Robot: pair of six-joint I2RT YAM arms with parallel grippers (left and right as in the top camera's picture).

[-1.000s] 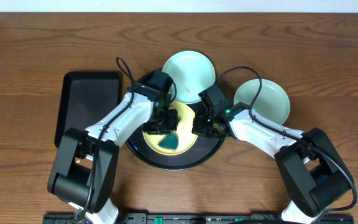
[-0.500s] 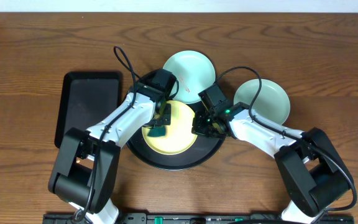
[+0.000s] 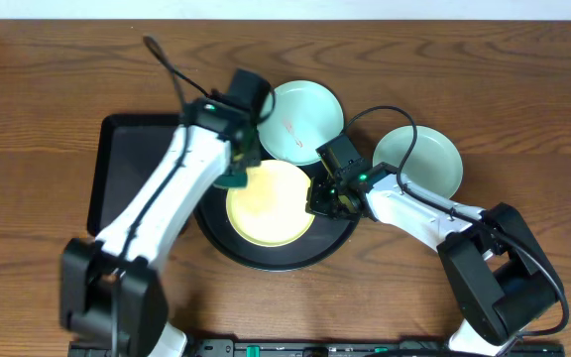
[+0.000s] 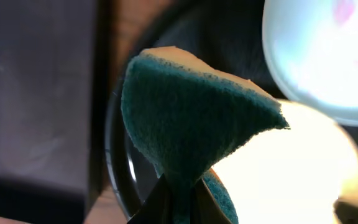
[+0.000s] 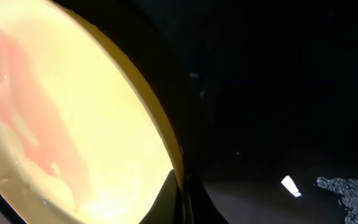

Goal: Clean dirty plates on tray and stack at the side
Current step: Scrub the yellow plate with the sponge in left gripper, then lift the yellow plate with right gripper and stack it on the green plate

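**Step in hand:** carrying the sponge away from the pale yellow round plastic plate (image 3: 271, 203), which lies flat in the large round glossy black tray (image 3: 266, 258). The left gripper (image 3: 234, 178) is clamped on a folded teal scouring sponge (image 4: 191, 118). It holds the sponge raised clear of the plate, over the tray's left rim. The right gripper (image 3: 323, 198) is pinched narrow on the yellow plate's right rim, steadying it.

**Finding:** the right wrist view shows a pinkish-red smear on the plate's face. In my judgement the cleaning of this plate is not complete. The next move calls for the sponge to be carried left to the rectangular black tray while the right grip holds firm. Only a clean plate should go out to the side.

**Containers:**
- The round tray holds the yellow plate for certain.
- A pale mint-aqua round plastic plate (image 3: 305, 119), bearing a small reddish mark, sits at the tray's far edge. Whether it rests on the rim or on the wooden table (image 3: 523, 79) cannot be told.
- A second mint-aqua plate (image 3: 419, 159) lies on the table to the right, off the tray.
- The smaller rectangular black tray (image 3: 132, 174) stands left of the round one. The sponge is not in it, and the left arm hides part of it.
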